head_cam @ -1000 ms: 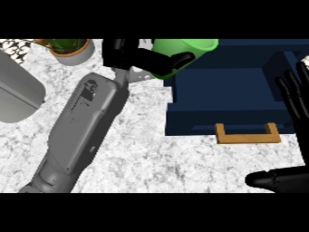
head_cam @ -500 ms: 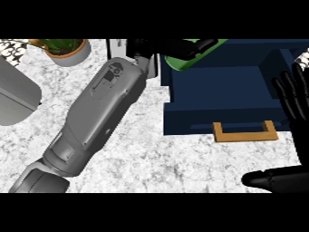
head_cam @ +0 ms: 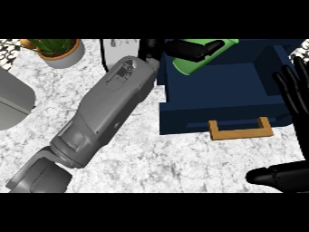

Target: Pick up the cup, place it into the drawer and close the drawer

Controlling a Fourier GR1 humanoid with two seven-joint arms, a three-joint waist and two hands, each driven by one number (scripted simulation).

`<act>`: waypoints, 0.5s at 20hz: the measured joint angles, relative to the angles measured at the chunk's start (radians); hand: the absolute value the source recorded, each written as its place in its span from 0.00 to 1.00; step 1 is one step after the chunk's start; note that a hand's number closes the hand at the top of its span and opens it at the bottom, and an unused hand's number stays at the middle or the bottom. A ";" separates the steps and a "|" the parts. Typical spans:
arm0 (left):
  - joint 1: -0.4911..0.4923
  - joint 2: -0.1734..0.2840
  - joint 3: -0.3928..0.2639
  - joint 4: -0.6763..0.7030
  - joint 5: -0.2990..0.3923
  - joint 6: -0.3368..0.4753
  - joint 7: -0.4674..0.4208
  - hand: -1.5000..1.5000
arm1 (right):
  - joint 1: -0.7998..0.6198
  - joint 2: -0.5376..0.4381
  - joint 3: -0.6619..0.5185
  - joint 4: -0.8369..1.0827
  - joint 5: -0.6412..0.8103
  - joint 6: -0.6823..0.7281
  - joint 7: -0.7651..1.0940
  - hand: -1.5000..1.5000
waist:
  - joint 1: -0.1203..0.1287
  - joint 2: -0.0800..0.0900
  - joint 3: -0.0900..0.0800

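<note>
A green cup (head_cam: 195,61) hangs tilted over the back left of the open dark blue drawer (head_cam: 227,86), which has a tan handle (head_cam: 240,129) on its front. My left hand (head_cam: 183,49) is curled round the cup near the view's top, its grey forearm (head_cam: 106,108) stretching diagonally across the counter. My right hand (head_cam: 304,113) rests open at the right edge, fingers up, beside the drawer's right side.
A potted plant (head_cam: 55,50) stands at the back left of the marble counter (head_cam: 150,163). A grey rounded object (head_cam: 3,97) lies at the left edge. A white object (head_cam: 120,50) stands behind the left forearm.
My left hand has carried the cup rightward, from over the left edge of the drawer to above its back left part. The right hand has not moved.
</note>
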 measured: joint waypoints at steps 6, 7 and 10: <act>-0.031 0.000 -0.104 0.074 0.056 0.013 -0.024 1.00 | 0.001 0.000 -0.003 0.021 -0.003 0.013 -0.025 0.00 | -0.015 0.004 0.000; -0.034 0.000 -0.120 0.080 0.067 0.021 -0.024 1.00 | 0.010 0.000 0.001 0.017 -0.008 0.022 -0.029 0.00 | -0.021 0.005 0.000; -0.063 0.000 -0.163 0.117 0.081 0.039 -0.004 1.00 | 0.009 0.009 0.019 0.021 -0.001 0.023 -0.034 0.00 | -0.031 0.008 0.001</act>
